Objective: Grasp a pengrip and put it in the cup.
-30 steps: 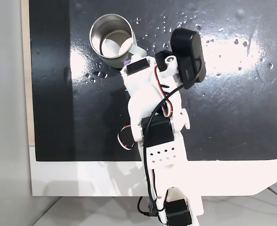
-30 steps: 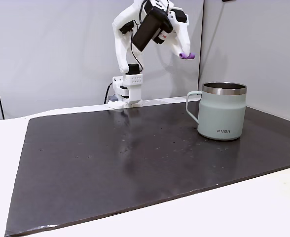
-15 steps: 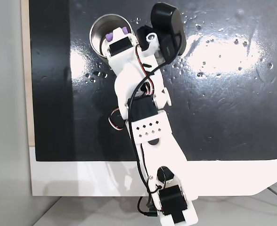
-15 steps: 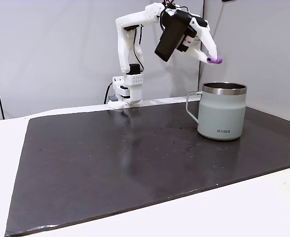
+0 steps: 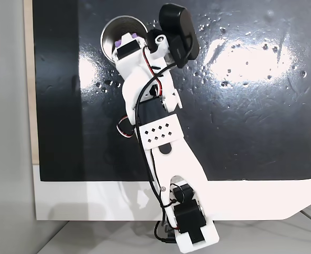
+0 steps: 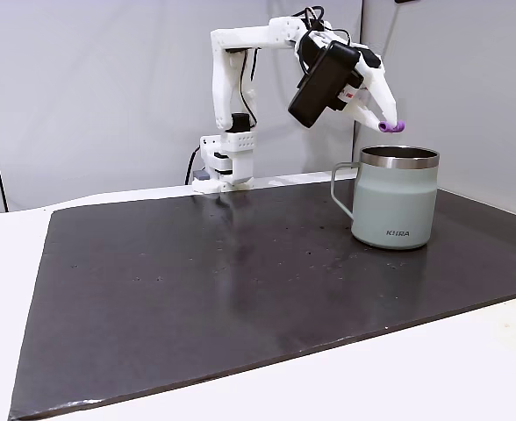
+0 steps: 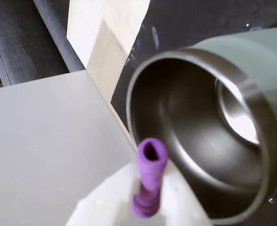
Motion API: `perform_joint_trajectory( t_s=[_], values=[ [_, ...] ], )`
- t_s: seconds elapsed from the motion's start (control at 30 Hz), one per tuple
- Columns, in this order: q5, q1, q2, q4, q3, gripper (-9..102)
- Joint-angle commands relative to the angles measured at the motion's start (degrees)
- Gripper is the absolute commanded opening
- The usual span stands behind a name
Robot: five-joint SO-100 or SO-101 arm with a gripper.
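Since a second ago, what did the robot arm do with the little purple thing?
The arm swung toward the cup and came lower. The gripper carried the purple pengrip from beside the cup to just above its rim; seen from above, the pengrip now hangs over the opening. It is still gripped. The cup and the black mat stayed put.

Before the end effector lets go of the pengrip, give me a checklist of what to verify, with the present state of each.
1. Pengrip clamped in the end effector: ok, its end sticks out past the fingertips.
2. Pengrip over the cup opening: ok in a fixed view; in the wrist view it sits close to the rim.
3. Pengrip above rim height: ok, a small gap shows.
4. Cup upright on the dark mat: ok.
5. Cup interior empty: ok, the shiny bottom shows.
6. Fingertips apart from the rim: ok.
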Motion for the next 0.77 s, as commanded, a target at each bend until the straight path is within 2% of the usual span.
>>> perform_joint_trajectory(
  t_s=[0.0, 0.23, 0.73],
  values=[
    [-0.4, -0.4, 0.4, 1.0, -3.2, 16],
    [-1.8, -0.3, 0.7, 3.9, -4.3, 23],
    [-3.3, 0.4, 1.2, 4.0, -4.7, 22]
  ],
)
